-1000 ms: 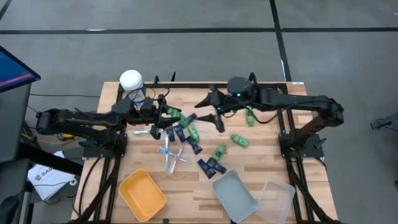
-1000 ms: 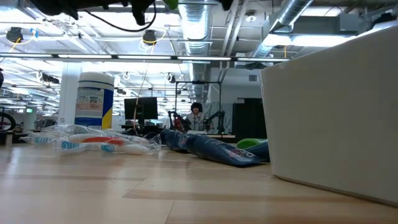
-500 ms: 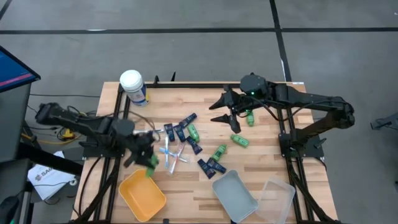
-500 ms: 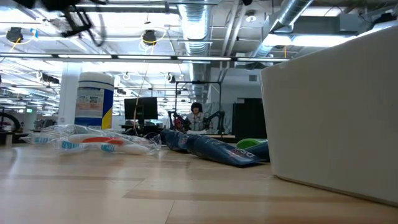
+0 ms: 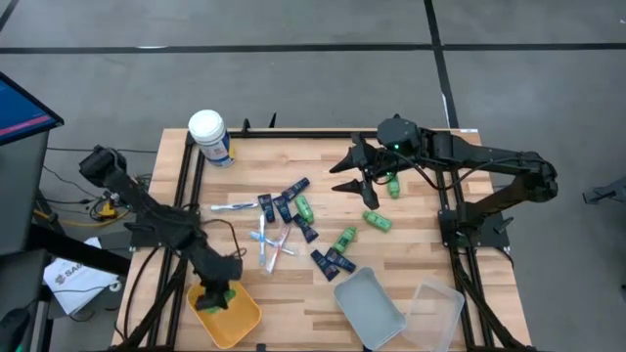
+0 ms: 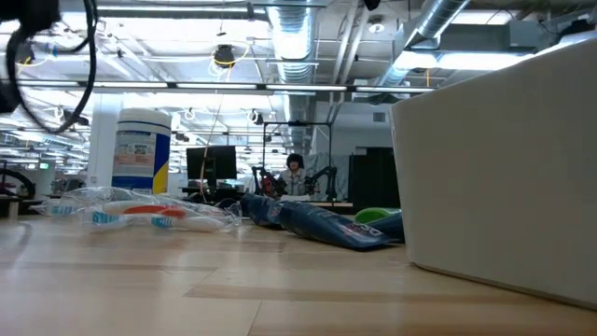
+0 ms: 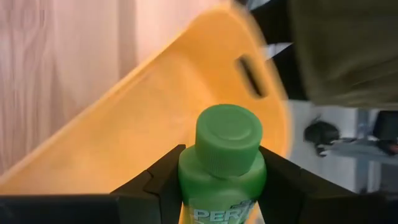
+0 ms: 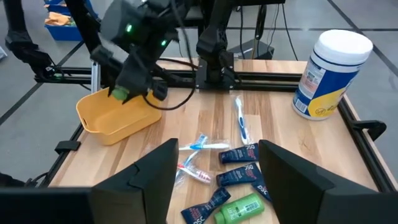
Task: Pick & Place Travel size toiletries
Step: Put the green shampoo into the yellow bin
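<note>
Clamped between the two dark fingers of the left gripper [image 7: 221, 186] is a small green bottle [image 7: 222, 165], cap pointing forward, so the bottle sits right in the grip with the jaws pressed to its sides. Directly under and ahead of that gripper lies the yellow bin [image 5: 235, 315], its orange-yellow floor and slotted handle filling the left wrist view; from above, the left gripper [image 5: 219, 293] hangs over the bin's far-left part at the front-left edge of the wooden table [image 5: 430, 256]. Beyond the bin, farther toward the table's middle from the hand, lies the loose heap of toiletries: wrapped toothbrushes [image 5: 268, 244] closest, then dark navy tubes [image 5: 284, 207] and another green bottle [image 5: 304, 207] among them, with more navy tubes [image 5: 333, 261] and a green bottle [image 5: 344, 240] off toward the grey tray [image 5: 372, 308] and the clear lid [image 5: 437, 311] beside it. Farther still, a green bottle [image 5: 377, 221] lies alone near the right arm's side. At the far-left corner stands the white-lidded canister [image 5: 209, 137], well apart from the hand. Across the table, the right gripper [image 5: 354, 183] hovers above the back-right area with its fingers spread wide and nothing between them, another green bottle [image 5: 393, 185] lying just beside it.
</note>
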Action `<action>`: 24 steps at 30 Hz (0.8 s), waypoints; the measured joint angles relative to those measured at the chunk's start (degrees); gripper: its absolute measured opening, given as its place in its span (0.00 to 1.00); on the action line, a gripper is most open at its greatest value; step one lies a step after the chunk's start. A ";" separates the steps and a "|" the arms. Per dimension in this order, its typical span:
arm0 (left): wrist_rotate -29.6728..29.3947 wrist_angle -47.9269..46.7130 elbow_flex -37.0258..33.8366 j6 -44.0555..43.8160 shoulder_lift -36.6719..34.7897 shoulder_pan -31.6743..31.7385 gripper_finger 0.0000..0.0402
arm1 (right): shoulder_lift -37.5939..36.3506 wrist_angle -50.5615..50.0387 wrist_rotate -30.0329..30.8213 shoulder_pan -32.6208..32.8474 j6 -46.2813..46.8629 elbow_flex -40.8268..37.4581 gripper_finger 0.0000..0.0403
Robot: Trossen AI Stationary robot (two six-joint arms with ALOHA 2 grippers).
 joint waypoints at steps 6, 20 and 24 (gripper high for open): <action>-0.05 0.09 0.02 -1.21 8.24 -1.18 0.39 | 0.00 0.07 0.00 0.00 0.01 0.00 0.51; 0.99 0.83 0.00 -7.66 5.93 -0.86 0.54 | 5.20 -12.20 9.67 -1.22 7.98 0.02 0.66; 0.74 0.91 0.00 -9.51 2.18 -0.69 0.61 | 8.10 -16.04 11.05 -0.69 10.99 -0.02 0.67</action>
